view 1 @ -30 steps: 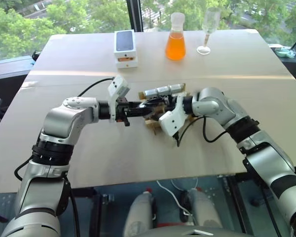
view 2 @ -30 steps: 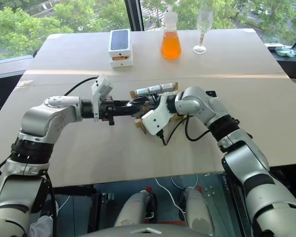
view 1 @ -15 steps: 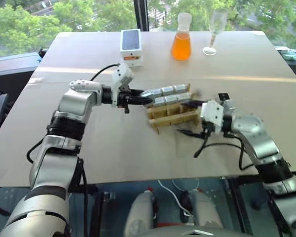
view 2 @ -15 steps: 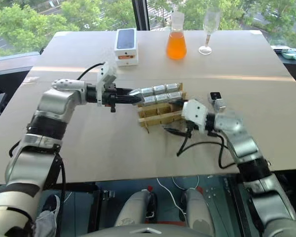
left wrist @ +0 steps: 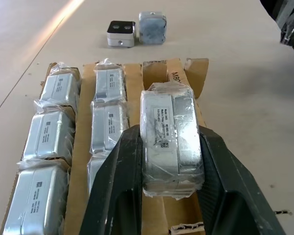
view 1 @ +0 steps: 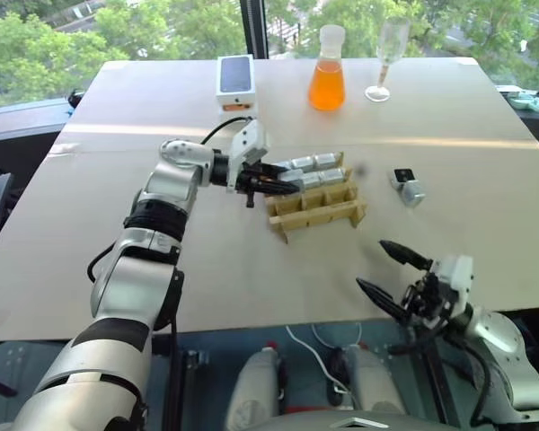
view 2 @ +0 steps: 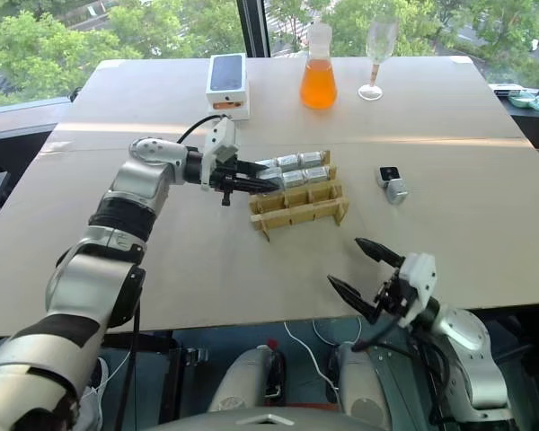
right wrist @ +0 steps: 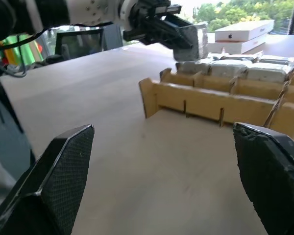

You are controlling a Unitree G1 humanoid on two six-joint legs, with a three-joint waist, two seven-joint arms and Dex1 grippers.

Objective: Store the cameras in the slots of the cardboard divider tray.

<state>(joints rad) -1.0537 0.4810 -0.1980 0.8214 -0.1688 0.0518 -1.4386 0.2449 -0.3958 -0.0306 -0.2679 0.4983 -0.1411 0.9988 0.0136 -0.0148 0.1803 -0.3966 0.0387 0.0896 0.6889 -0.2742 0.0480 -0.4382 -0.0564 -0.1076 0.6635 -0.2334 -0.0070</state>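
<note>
Left wrist view shows the left gripper [left wrist: 171,176] pinching a plastic-wrapped silver camera [left wrist: 170,138] above the cardboard divider tray [left wrist: 162,78]; six wrapped cameras [left wrist: 54,132] fill two rows beside it; two loose cameras [view 1: 406,185] lie side by side on the table [view 1: 485,144]; the right gripper [view 1: 391,272] hangs near the table's front edge, jaws spread wide.

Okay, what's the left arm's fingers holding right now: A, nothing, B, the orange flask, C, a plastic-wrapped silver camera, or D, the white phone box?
C: in the left wrist view the black fingers are clamped on either side of a plastic-wrapped silver camera, held above the cardboard divider tray.
</note>
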